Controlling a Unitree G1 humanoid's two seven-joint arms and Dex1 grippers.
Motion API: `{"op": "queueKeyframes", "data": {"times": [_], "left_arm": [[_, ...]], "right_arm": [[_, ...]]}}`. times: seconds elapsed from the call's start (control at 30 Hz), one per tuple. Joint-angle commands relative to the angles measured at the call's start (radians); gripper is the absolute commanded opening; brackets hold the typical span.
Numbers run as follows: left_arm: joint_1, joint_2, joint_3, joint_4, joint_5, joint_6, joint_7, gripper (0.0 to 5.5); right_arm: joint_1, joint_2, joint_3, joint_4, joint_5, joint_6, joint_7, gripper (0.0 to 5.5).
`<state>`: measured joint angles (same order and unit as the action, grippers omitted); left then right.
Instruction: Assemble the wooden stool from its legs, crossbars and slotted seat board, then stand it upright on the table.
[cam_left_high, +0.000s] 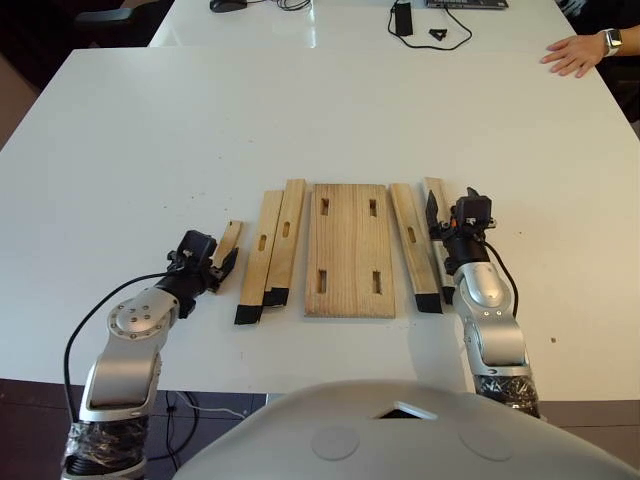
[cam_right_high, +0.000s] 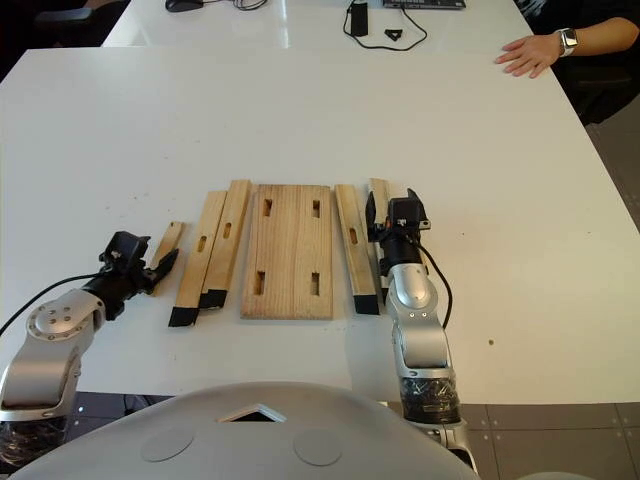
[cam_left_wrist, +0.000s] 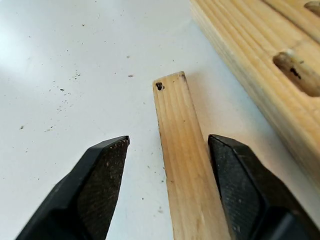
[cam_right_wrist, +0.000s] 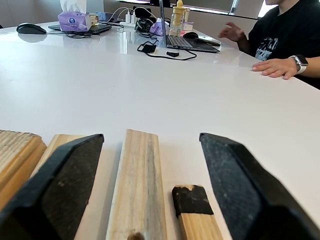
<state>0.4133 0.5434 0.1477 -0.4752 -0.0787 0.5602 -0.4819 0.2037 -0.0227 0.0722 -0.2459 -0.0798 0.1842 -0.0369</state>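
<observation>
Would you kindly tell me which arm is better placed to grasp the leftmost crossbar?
Left: the left gripper, open, straddles the crossbar; the right gripper is across the seat board, over a leg.

High from the head, twice, looking forward and down over one shared counter (cam_left_high: 150, 130). Low and close from each wrist, peering out past left claw (cam_left_wrist: 169, 142) and right claw (cam_right_wrist: 151, 139).

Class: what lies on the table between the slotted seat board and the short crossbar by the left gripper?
Two slotted legs, side by side, lie between seat board and crossbar; the left eye view shows it.
</observation>
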Motion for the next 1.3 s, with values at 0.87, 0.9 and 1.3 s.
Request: {"op": "queueKeyframes", "data": {"times": [0.87, 0.9, 1.3], "left_arm": [[-0.135, -0.048, 0.087, 0.064, -0.088, -0.008, 0.111, 1.30], [-0.172, -0.056, 0.113, 0.050, -0.113, -0.019, 0.111, 1.30], [-0.439, -0.025, 0.024, -0.295, -0.660, 0.123, -0.128, 1.30]], "right_arm": [[-0.117, -0.074, -0.123, -0.055, 0.036, 0.002, 0.034, 3.53], [-0.146, -0.098, -0.149, -0.059, 0.067, 0.002, 0.065, 3.53], [-0.336, -0.460, -0.263, -0.289, 1.036, 0.496, 0.778, 3.53]]}}
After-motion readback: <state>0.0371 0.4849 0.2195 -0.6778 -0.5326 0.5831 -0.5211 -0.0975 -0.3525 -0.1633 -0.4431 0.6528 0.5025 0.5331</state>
